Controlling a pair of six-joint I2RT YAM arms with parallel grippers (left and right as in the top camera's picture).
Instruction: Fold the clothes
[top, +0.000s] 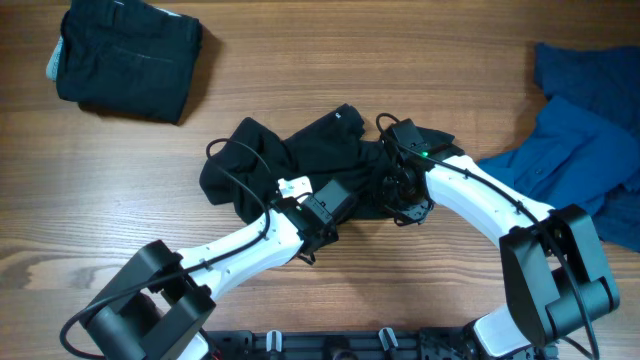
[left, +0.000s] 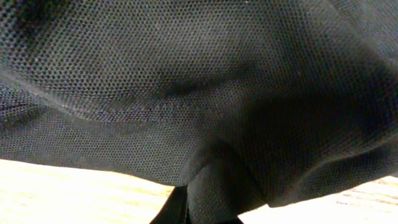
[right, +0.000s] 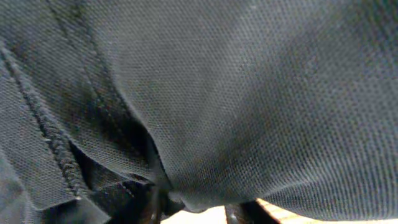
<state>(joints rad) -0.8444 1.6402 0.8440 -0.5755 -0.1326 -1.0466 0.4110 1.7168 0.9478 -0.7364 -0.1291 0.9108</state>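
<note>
Lying crumpled midway on the brown wood-grain table (top: 120, 200), the black mesh shirt (top: 290, 160) is pinched at 6 o'clock by the left gripper (top: 345, 200); whether the right gripper (top: 398, 190) grips, I cannot tell.

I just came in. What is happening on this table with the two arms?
Two robot arms work on a crumpled black garment in the middle of the table. The left pincer is shut on its fabric; the right pincer is down in the cloth beside it, but its grip is hidden. A folded black garment lies at the far left, and blue clothes lie unfolded at the right.
</note>
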